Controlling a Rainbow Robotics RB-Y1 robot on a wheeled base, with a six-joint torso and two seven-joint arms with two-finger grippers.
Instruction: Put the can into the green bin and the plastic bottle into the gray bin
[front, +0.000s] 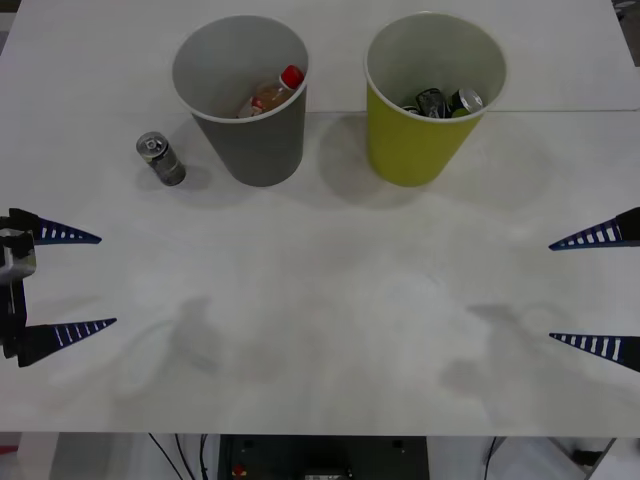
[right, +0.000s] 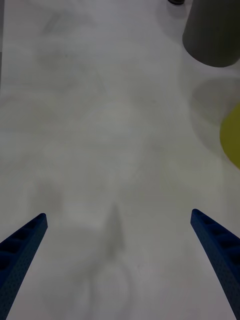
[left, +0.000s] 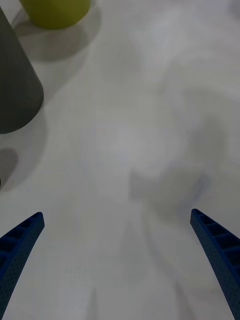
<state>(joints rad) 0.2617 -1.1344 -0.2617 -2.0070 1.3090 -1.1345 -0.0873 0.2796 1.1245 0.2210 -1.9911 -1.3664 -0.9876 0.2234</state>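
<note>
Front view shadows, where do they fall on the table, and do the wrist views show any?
Front view: soft arm shadows on the table, darker ones beside the gray bin and green bin. Right wrist view: faint shadow between the open fingers. Left wrist view: blurry smudge ahead of the fingers.

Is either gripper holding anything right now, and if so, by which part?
Nothing is held. The left gripper and right gripper are both open and empty over the table; the can stands by the gray bin.
</note>
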